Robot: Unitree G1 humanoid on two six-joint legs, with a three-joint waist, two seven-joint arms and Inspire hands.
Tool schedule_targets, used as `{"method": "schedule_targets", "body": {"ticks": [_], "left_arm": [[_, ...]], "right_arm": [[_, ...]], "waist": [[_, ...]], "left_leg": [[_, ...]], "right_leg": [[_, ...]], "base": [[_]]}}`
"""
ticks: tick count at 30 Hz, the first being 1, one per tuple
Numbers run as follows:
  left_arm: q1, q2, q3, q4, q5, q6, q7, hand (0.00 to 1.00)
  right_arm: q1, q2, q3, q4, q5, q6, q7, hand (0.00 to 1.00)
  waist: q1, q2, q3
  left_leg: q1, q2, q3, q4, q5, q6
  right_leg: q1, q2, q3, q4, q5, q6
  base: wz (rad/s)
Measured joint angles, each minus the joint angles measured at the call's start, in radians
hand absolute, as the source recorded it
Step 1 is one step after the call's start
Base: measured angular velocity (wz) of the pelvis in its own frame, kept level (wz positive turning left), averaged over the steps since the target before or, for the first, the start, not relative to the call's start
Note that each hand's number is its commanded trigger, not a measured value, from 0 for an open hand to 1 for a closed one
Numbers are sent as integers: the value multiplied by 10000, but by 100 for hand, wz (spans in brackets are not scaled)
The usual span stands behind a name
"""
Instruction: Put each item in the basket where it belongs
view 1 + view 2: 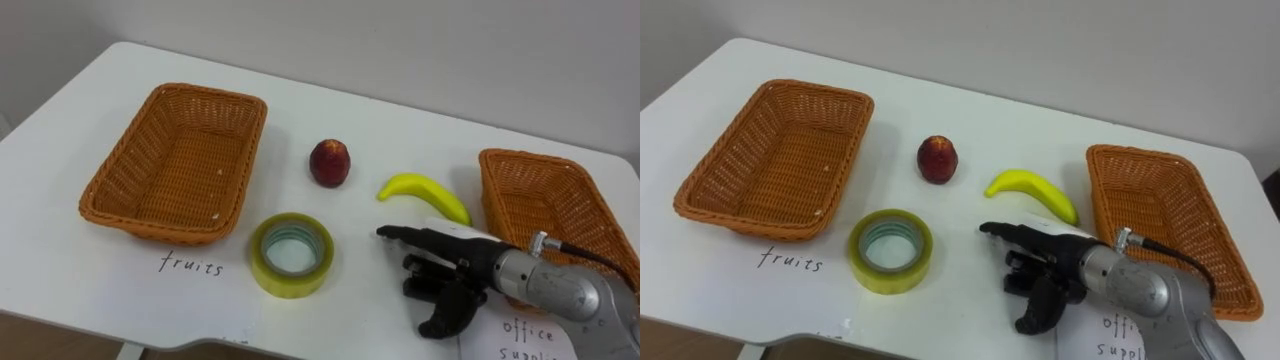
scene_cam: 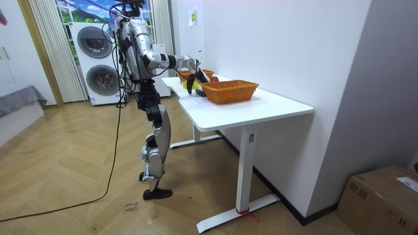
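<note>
Fingers of the right hand stretch straight toward frame left, slightly apart, thumb drooping, holding nothing. The arm enters from the lower right, low over the white table. The banana lies just above the hand, the red apple at centre, the tape roll at lower centre. One basket sits upper left, another basket at right.

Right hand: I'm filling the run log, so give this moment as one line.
right hand open beside banana | banana, red fruit, tape roll loose on table | fruits basket empty | office basket empty
</note>
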Motion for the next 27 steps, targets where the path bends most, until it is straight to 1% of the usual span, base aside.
{"method": "schedule_targets", "body": {"ticks": [4, 6, 14, 17, 19, 21, 25, 27], "left_arm": [[5, -1, 0, -59, 12, 46, 0, 0], [10, -1, 1, -192, 11, 177, 0, 0], [80, -2, 4, -387, 90, 214, 4, 0], [77, -3, 13, -387, 77, 383, 7, 0], [77, -5, 13, -387, 77, 472, 16, 0], [78, -6, 7, -387, 65, 644, 21, 0], [77, -9, 2, -389, 80, 815, 21, 0], [77, -34, 2, -390, 79, 877, 75, 0]], "right_arm": [[0, 9, 0, -32, -209, 102, -1, 0], [0, 8, -2, -32, -211, 116, -1, 0], [9, 8, -9, -7, -384, 195, -1, 0], [8, 42, -11, 19, -520, 359, -14, 0], [8, 57, -35, 57, -520, 396, -32, 0], [8, 166, -72, 61, -521, 586, -57, 0], [8, 230, -81, 70, -522, 735, -123, 0], [9, 347, -116, 70, -540, 828, -163, 0]], "waist": [[-70, -17, -11], [-128, -22, -15], [-154, -14, -13], [-152, 3, -14], [-152, 14, -14], [-155, 18, -16], [-158, 36, -25], [-161, 58, -37]], "left_leg": [[21, -2, 5, -1, 0, 0], [37, 0, 6, -4, 0, 0], [29, 13, 10, -2, 0, 0], [29, 13, 12, -5, -2, 1], [28, 13, 11, -7, -3, 3], [33, 16, 10, -7, -3, 3], [34, 17, 11, 1, -3, 3], [35, 17, 12, 6, -4, 3]], "right_leg": [[1, 0, 7, -6, 0, 1], [2, 2, 7, 0, 2, 3], [33, 17, 6, 14, 14, 4], [32, 53, 8, 22, 20, 6], [32, 73, 10, 22, 28, 6], [29, 80, 3, 36, 31, 5], [16, 80, 6, 58, 32, 3], [45, 77, 4, 84, 33, 3]], "base": [[0], [0], [0], [0], [0], [0], [0], [0]]}}
